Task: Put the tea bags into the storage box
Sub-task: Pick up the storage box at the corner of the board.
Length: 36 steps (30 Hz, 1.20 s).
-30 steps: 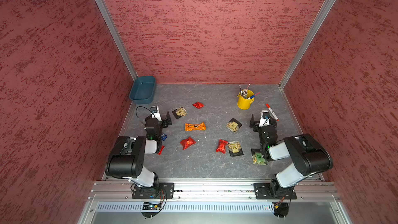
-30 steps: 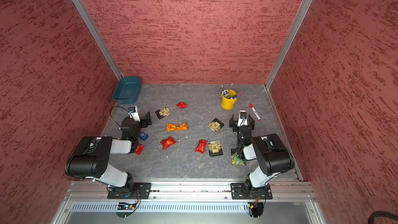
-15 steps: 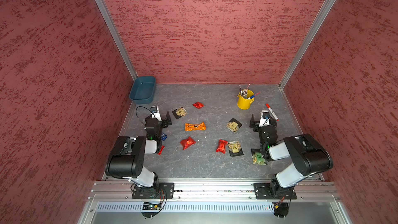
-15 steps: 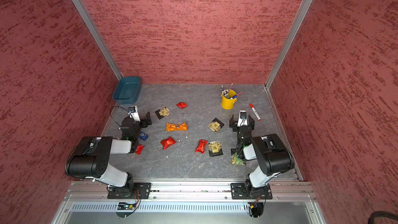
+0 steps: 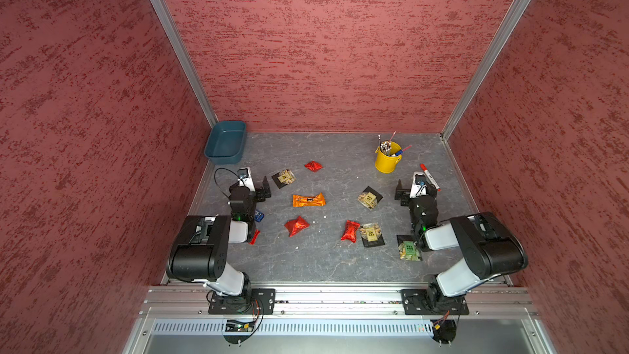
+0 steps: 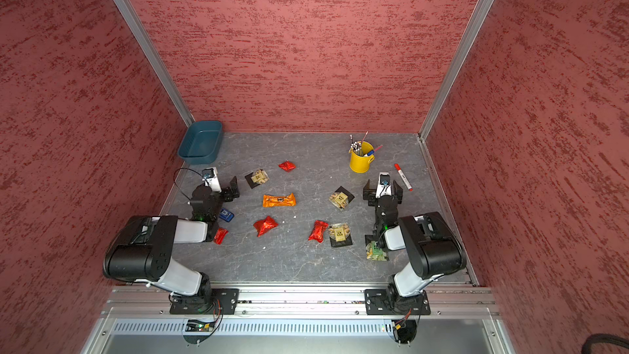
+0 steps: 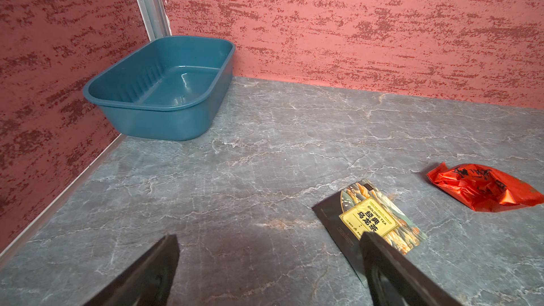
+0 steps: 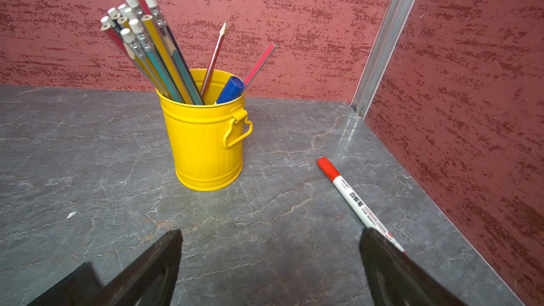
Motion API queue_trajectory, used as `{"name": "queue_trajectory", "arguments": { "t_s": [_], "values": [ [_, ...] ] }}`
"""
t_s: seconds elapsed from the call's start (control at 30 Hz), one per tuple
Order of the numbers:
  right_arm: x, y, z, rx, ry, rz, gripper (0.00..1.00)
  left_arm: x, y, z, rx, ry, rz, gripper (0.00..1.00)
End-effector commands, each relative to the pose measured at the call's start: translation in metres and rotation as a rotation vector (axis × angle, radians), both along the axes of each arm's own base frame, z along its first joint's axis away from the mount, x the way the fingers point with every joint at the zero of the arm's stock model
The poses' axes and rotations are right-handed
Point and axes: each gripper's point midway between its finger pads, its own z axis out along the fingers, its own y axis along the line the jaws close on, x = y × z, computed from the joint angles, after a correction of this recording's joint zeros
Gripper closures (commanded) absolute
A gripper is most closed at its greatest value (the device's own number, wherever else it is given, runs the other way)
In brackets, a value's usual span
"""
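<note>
The empty teal storage box [image 5: 223, 157] [image 6: 196, 157] [image 7: 159, 122] sits in the far left corner. Tea bags lie scattered on the grey floor: red foil packets [image 5: 313, 165] [image 5: 296, 225] [image 5: 351, 230], an orange one [image 5: 308, 200], and black-backed sachets [image 5: 284, 178] [image 5: 369, 198] [image 5: 372, 233]. A green-label sachet [image 5: 409, 250] lies by the right arm. My left gripper [image 5: 253, 183] [image 7: 269, 239] is open and holds nothing, beside a sachet [image 7: 371, 216] and a red packet [image 7: 482, 186]. My right gripper [image 5: 416, 187] [image 8: 270, 235] is open with nothing between its fingers.
A yellow cup of pencils [image 5: 387, 160] [image 8: 206, 142] stands at the back right, with a red-capped marker [image 5: 430, 177] [image 8: 353, 198] beside the right gripper. A blue tool [image 5: 258, 216] and another red packet [image 5: 254, 236] lie by the left arm. Red walls enclose three sides.
</note>
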Motion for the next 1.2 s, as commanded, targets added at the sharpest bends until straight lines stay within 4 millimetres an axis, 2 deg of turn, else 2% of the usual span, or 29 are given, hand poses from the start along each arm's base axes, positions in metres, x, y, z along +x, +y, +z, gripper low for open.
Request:
{"name": "queue_trajectory", "arguments": {
  "t_s": [0.0, 0.07, 0.17, 0.33, 0.47, 0.53, 0.63, 0.73, 0.87, 0.97, 1.03, 1.17],
  "values": [
    [0.003, 0.0, 0.005, 0.015, -0.007, 0.006, 0.01, 0.004, -0.004, 0.005, -0.004, -0.006, -0.033, 0.0],
    [0.003, 0.0, 0.005, 0.015, -0.008, 0.006, 0.02, 0.005, -0.006, 0.009, -0.002, -0.006, -0.042, 0.0],
    [0.004, 0.0, 0.005, 0.015, -0.003, 0.005, 0.02, 0.01, -0.014, 0.025, 0.002, 0.062, -0.086, 0.0],
    [0.007, -0.003, 0.004, 0.022, 0.011, -0.004, 0.01, 0.02, -0.004, 0.061, 0.002, 0.151, -0.026, 0.0],
    [0.007, -0.003, 0.003, 0.023, 0.013, -0.004, 0.02, 0.039, -0.004, 0.089, 0.014, 0.252, -0.039, 0.0],
    [0.007, -0.002, 0.003, 0.022, 0.012, -0.003, 0.02, 0.052, -0.004, 0.095, 0.028, 0.331, -0.058, 0.0],
    [0.007, -0.003, 0.003, 0.024, 0.013, -0.006, 0.02, 0.072, 0.001, 0.09, 0.032, 0.478, -0.065, 0.0],
    [0.008, -0.004, 0.003, 0.025, 0.017, -0.012, 0.01, 0.088, 0.013, 0.082, 0.011, 0.567, -0.048, 0.0],
    [0.008, -0.004, 0.003, 0.025, 0.016, -0.013, 0.02, 0.105, 0.035, 0.071, -0.054, 0.614, -0.006, 0.0],
    [0.008, -0.004, 0.003, 0.025, 0.016, -0.014, 0.02, 0.115, 0.052, 0.059, -0.173, 0.675, 0.031, 0.0],
    [0.008, -0.004, 0.003, 0.025, 0.019, -0.013, 0.01, 0.122, 0.056, 0.054, -0.221, 0.672, 0.017, 0.0],
    [0.008, -0.004, 0.004, 0.026, 0.015, -0.012, 0.02, 0.135, 0.067, 0.037, -0.178, 0.686, 0.017, 0.0]
  ]
}}
